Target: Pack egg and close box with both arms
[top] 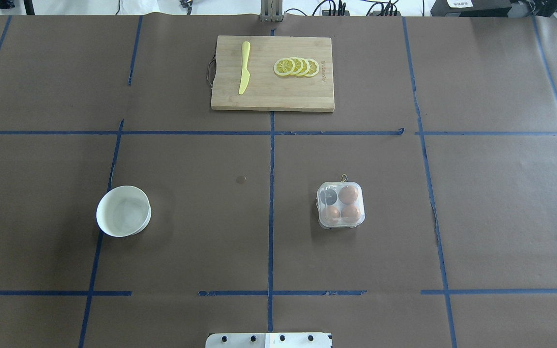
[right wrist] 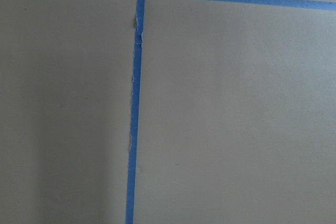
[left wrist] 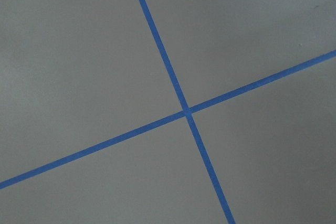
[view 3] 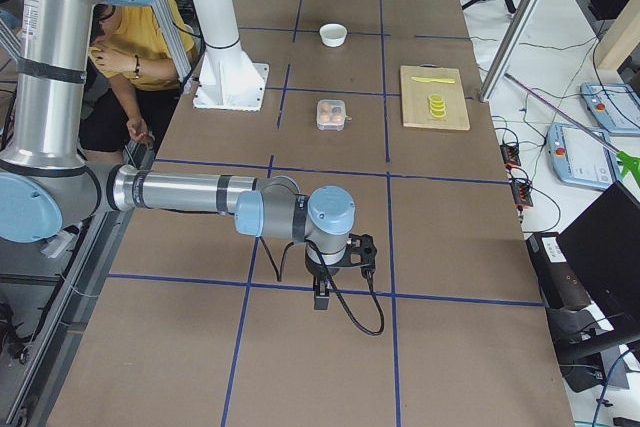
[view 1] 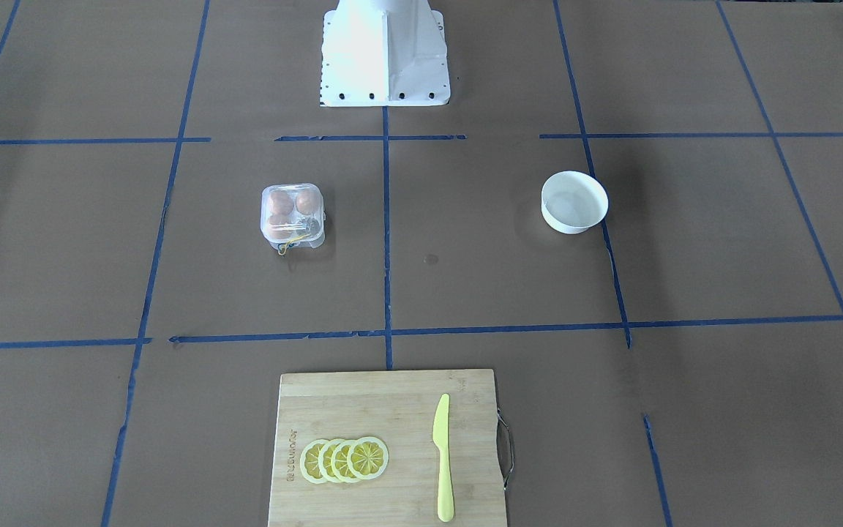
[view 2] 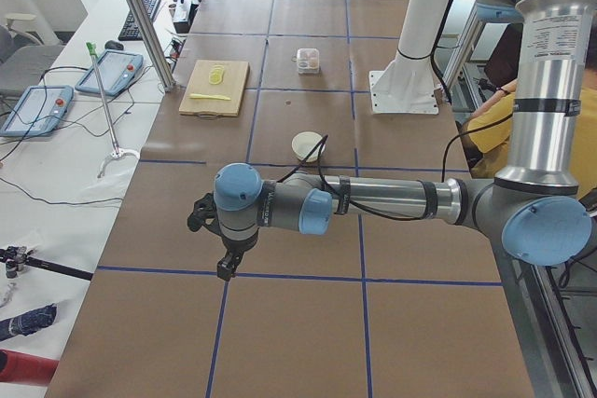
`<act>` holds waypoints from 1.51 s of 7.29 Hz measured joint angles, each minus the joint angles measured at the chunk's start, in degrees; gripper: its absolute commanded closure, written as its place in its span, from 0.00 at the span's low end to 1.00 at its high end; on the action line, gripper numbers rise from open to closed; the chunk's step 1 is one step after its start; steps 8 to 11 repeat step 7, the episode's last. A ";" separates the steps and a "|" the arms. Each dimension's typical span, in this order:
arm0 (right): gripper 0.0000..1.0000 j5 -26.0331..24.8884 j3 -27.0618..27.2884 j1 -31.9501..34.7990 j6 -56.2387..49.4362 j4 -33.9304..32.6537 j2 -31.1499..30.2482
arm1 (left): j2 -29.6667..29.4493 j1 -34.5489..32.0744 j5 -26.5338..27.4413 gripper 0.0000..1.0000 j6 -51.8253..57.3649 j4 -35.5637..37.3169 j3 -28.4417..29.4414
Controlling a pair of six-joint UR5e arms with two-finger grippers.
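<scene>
The box (top: pixel 340 224) is a clear four-cell carton right of the table's middle. It also shows in the front view (view 1: pixel 297 238). Three brown eggs sit in it, one of them the egg (top: pixel 348 194); the fourth cell looks dark and empty. The lid seems down over the cells. My left gripper (view 2: pixel 224 263) hangs over bare table far from the box, near the table's left end. My right gripper (view 3: pixel 322 292) hangs over bare table near the right end. Both show only in the side views, and both are open. The wrist views show only brown paper and blue tape.
An empty white bowl (top: pixel 124 211) stands left of the middle. A wooden cutting board (top: pixel 272 99) at the far edge holds a yellow knife (top: pixel 243 67) and lemon slices (top: pixel 297 66). The white pedestal (view 1: pixel 385 58) stands at the robot's side.
</scene>
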 measured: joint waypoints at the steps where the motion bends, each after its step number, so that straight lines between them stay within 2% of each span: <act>1: 0.00 0.04 0.00 0.00 0.04 0.03 -0.01 | 0.06 -0.03 0.02 0.00 0.00 0.02 0.14; 11: 0.00 0.16 0.08 0.00 -0.02 0.04 -0.01 | 1.35 -0.06 0.03 0.00 0.00 0.00 -0.17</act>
